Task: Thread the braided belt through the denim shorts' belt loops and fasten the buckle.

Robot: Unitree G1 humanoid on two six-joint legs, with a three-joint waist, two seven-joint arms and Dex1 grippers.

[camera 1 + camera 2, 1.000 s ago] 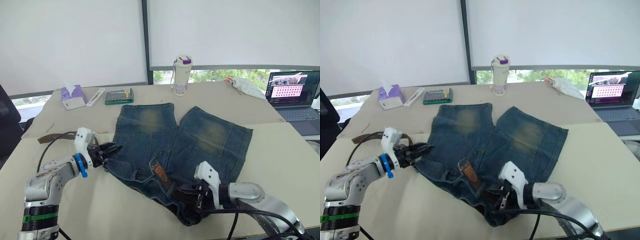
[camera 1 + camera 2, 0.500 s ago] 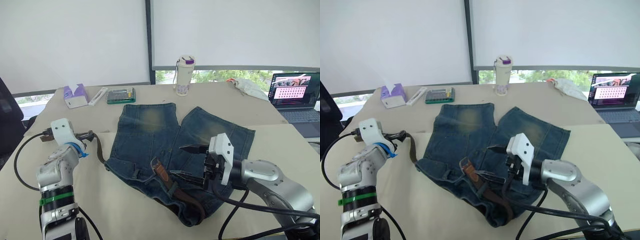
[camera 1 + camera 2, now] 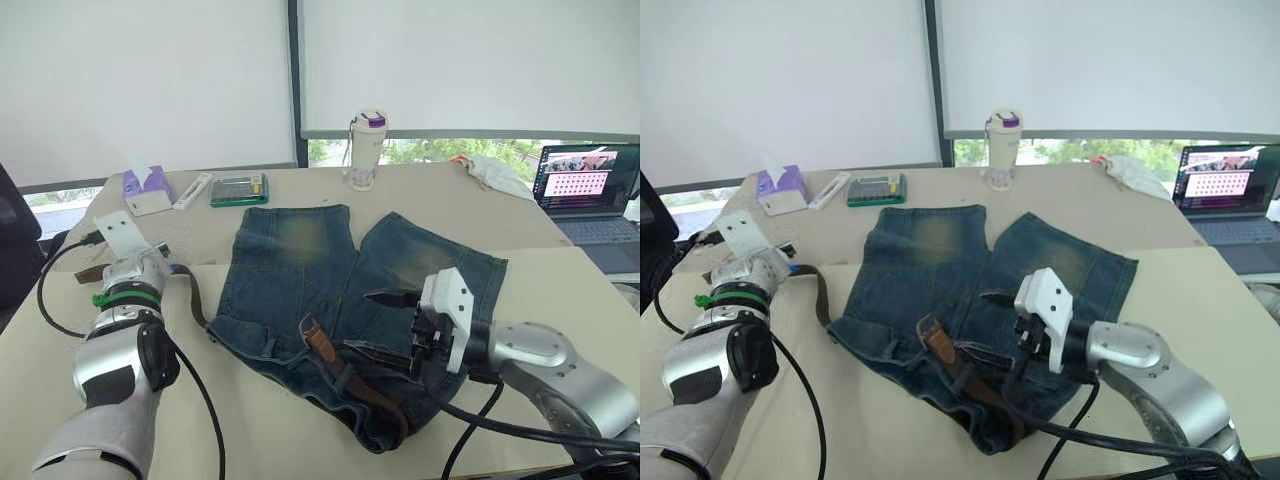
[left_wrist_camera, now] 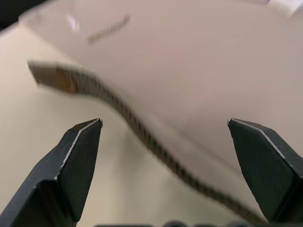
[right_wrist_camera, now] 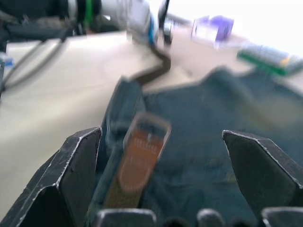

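Beige worktop [image 3: 560, 300] by a window: belt partly threaded.
Both grippers, left gripper [image 4: 175, 137] and right gripper [image 3: 385, 322], gape wide; next, regrasp braided belt [image 3: 350, 380] on denim shorts [image 3: 300, 270].

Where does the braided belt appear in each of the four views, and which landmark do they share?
Left eye: braided belt along the waistband of the denim shorts.
Right eye: same.
Left wrist: loose strap on the table.
Right wrist: buckle on the denim.
Shared landmark: the belt itself.
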